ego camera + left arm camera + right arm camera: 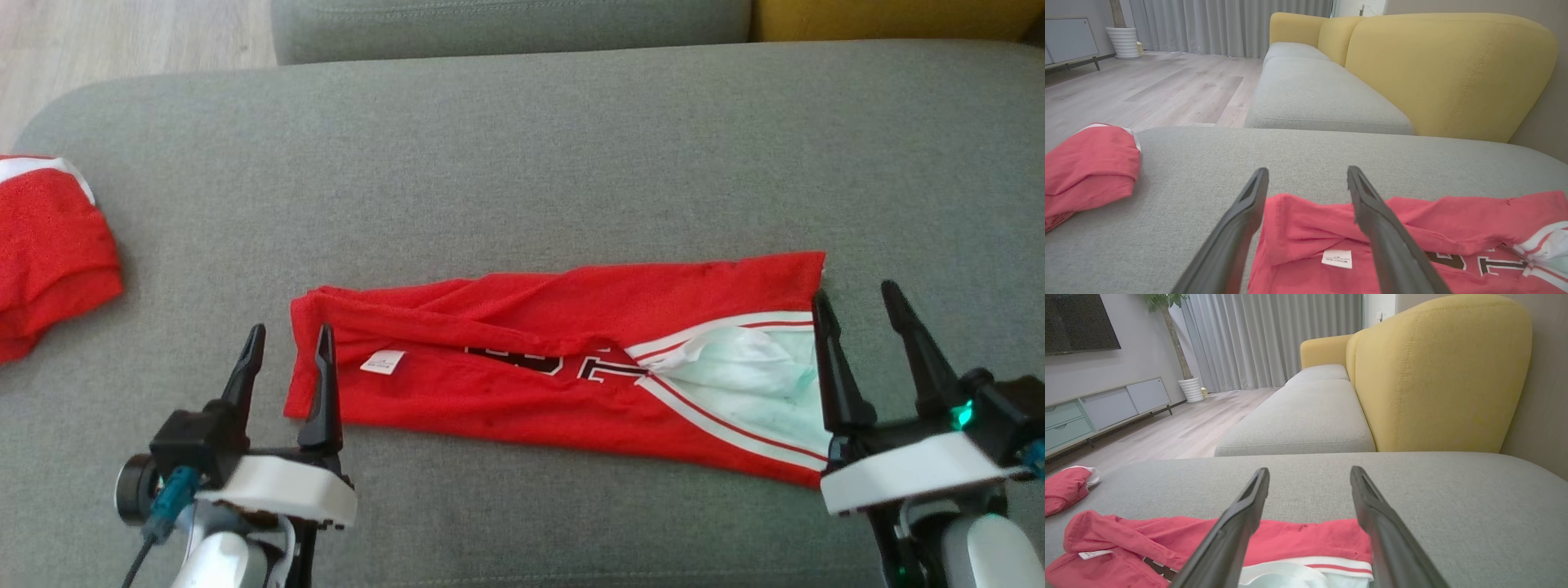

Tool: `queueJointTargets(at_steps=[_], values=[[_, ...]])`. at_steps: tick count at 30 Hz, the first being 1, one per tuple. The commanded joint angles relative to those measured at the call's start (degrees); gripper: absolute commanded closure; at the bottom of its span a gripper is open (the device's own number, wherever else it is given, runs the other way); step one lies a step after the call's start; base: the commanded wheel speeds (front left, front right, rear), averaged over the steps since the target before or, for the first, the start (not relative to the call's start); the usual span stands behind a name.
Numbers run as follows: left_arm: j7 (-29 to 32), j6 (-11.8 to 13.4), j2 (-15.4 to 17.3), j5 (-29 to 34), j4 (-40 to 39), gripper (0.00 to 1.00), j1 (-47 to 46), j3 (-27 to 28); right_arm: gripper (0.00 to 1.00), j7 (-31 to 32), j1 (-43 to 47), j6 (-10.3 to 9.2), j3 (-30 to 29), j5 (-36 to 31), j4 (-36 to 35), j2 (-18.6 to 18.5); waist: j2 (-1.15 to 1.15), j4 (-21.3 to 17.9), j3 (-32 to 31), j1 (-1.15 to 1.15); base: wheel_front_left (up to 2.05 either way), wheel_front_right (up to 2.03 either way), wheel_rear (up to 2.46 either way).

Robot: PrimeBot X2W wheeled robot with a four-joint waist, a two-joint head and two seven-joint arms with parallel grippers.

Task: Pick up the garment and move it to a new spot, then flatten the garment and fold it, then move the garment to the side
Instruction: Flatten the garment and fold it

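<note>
The red garment (555,359) lies on the grey cushion (522,147) as a long folded strip. Black lettering shows near its middle, a white tag near its left end and a white-trimmed opening at its right end. My left gripper (291,335) stands open at the strip's left end, its inner finger (325,384) over the edge of the cloth. In the left wrist view the garment (1306,228) lies below and between the spread fingers of the left gripper (1307,171). My right gripper (855,294) stands open at the strip's right end. The right wrist view shows the garment (1306,539) under the right gripper (1309,471). Neither holds anything.
A second folded red garment (49,253) sits at the cushion's far left edge. Beyond the cushion are another grey seat (1314,90), a yellow sofa back (1445,69) and wooden floor (1147,90). Bare cushion stretches behind the strip.
</note>
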Motion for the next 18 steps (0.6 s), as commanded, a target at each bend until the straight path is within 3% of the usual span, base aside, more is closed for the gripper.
queueJointTargets(at_steps=[1, 18], values=[[-0.65, 0.45, 1.26, 0.56, -2.03, 0.0, -1.47, 1.7, 0.0, 0.33, -0.14, -0.05, 0.83, -0.42, -2.24, 0.0, 0.0, -0.06, -0.26, 0.0, 0.0, 0.0, 0.0], [-0.19, 0.87, 1.47, -0.21, -1.04, 0.0, -1.6, 1.28, 0.0, 1.49, 0.43, -0.05, -0.24, 0.15, -1.76, 0.93, 0.0, -0.16, -0.41, 0.0, 0.0, 0.0, 0.0]])
